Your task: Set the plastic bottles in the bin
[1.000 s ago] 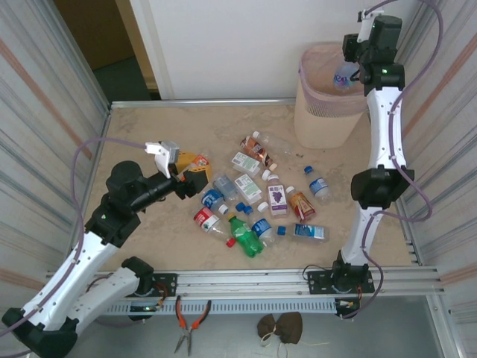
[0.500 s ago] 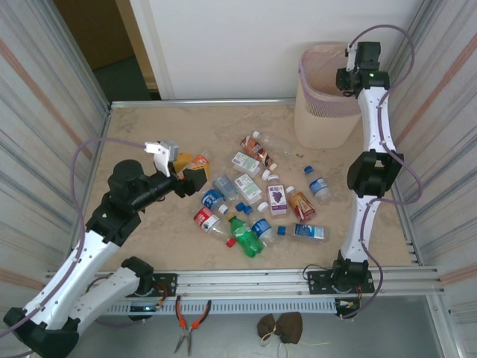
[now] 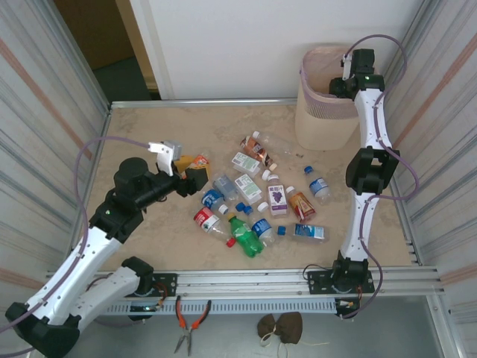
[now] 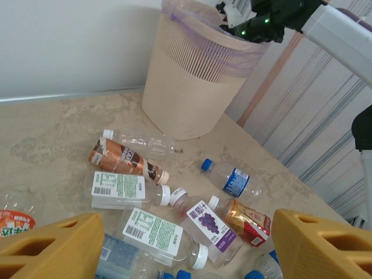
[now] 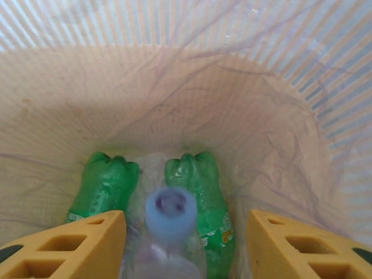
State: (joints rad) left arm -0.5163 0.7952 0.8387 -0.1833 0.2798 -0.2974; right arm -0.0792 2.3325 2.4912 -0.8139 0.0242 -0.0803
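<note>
- The left gripper (image 4: 186,232) hangs well above the table (image 3: 149,127) with its jaws spread wide and nothing between them. The plastic bottles (image 3: 257,198) still to be moved lie scattered ahead of it, many touching. Closing into that crowd could catch two at once, or squeeze a round one out sideways.
- An orange-labelled bottle (image 4: 14,221) lies just beside the outer finger. A careless descent could knock it away towards the table edge.
- The right gripper (image 5: 183,226) is inside the mouth of the bin (image 3: 317,56), jaws apart. A clear bottle with a pale blue cap (image 5: 171,209) sits between them, cap upward, looking loose rather than pinched.
- If that bottle catches on a finger, pulling back could drag it out over the rim. The wrist is also close to the folded bag and could snag it.
- The top external view gives the whole spread: both arms, the pile mid-table, and the bin at the far right corner.
- The left wrist view reads labels the overhead one blurs, such as a grape-labelled bottle (image 4: 203,224) and a blue-labelled one (image 4: 235,181). It also shows the bin's ribbed wall from the side.
- The right wrist view alone looks inside the bin, where two green bottles (image 5: 197,186) rest on the bottom against the liner.
</note>
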